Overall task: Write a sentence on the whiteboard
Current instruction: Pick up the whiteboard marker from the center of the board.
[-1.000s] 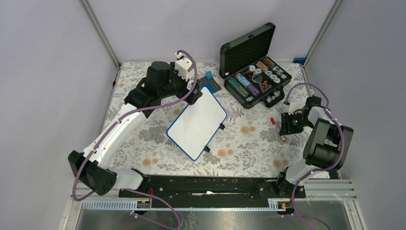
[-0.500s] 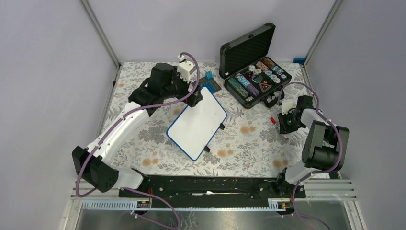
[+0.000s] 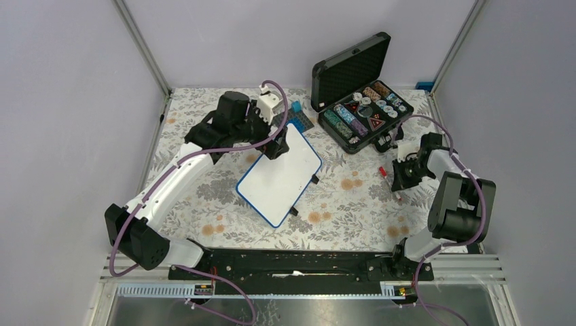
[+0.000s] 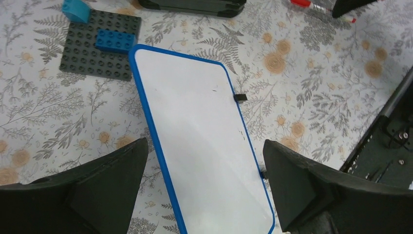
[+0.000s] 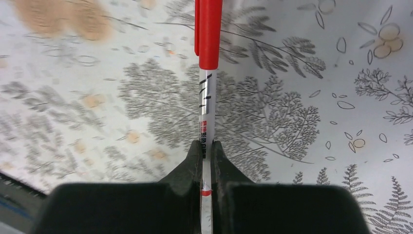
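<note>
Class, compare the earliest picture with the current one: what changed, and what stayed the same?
The right gripper edged left and closed on the red-capped marker. The left gripper, open, sank slightly above the whiteboard. Whiteboard and chip case stayed put.

whiteboard (image 3: 280, 178) mid-table, baseplate (image 4: 83, 58) at its corner, open case (image 3: 351, 70) behind
</note>
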You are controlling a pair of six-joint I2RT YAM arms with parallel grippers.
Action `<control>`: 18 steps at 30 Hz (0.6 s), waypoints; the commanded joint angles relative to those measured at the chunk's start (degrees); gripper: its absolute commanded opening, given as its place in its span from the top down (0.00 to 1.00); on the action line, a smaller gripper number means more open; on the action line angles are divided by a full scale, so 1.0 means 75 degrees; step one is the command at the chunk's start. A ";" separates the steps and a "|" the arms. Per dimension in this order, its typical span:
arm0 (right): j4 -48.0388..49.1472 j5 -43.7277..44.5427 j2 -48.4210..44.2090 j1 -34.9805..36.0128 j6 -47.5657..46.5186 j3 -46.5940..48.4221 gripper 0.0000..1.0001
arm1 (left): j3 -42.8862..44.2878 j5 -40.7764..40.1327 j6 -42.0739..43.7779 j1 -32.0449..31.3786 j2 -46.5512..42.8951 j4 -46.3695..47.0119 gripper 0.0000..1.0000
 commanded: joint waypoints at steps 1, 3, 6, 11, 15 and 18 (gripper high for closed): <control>-0.1445 -0.1164 -0.0874 0.0309 0.0036 0.0945 1.00 | 0.0133 0.0885 0.0578 0.0063 -0.0089 -0.0096 0.01; -0.1709 -0.1329 -0.1164 0.0577 0.0122 0.1147 1.00 | 0.0217 0.1357 0.0791 0.0154 -0.0056 -0.0281 0.01; -0.2036 -0.1560 -0.1513 0.1066 0.0299 0.1424 1.00 | 0.0289 0.1856 0.1276 0.0175 -0.0057 -0.0540 0.01; -0.2692 -0.2246 -0.1875 0.1948 0.0550 0.1936 1.00 | 0.0274 0.2451 0.2085 0.0168 -0.0183 -0.0762 0.01; -0.2824 -0.2461 -0.2160 0.2875 0.0904 0.2122 1.00 | 0.0506 0.2051 0.3262 -0.0224 -0.0188 -0.1274 0.01; -0.3057 -0.2933 -0.2167 0.3309 0.1012 0.2270 1.00 | 0.0667 0.1207 0.4384 -0.1052 -0.0161 -0.1771 0.01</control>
